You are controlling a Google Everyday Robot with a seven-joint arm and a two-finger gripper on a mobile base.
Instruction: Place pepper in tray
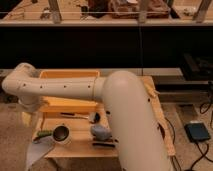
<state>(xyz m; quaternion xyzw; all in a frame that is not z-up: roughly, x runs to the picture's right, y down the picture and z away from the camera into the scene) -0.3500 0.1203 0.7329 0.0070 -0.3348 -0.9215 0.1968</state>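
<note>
The pepper (pixel 44 133) is a small green piece lying on the wooden table (pixel 80 149), just left of the metal cup (pixel 62 134). The tray (pixel 67 74) is the big yellow-orange bin at the back left of the table; my arm crosses in front of it. My gripper (pixel 31 119) hangs at the end of the white arm, at the tray's front left corner, a little above and to the left of the pepper. It does not touch the pepper.
A grey-blue lump (pixel 100 132) and a dark flat piece (pixel 104 145) lie right of the cup. A black-handled tool (pixel 75 116) lies before the tray. A pale grey sheet (pixel 38 151) hangs at the front left corner. A yellow piece (pixel 150 90) lies far right.
</note>
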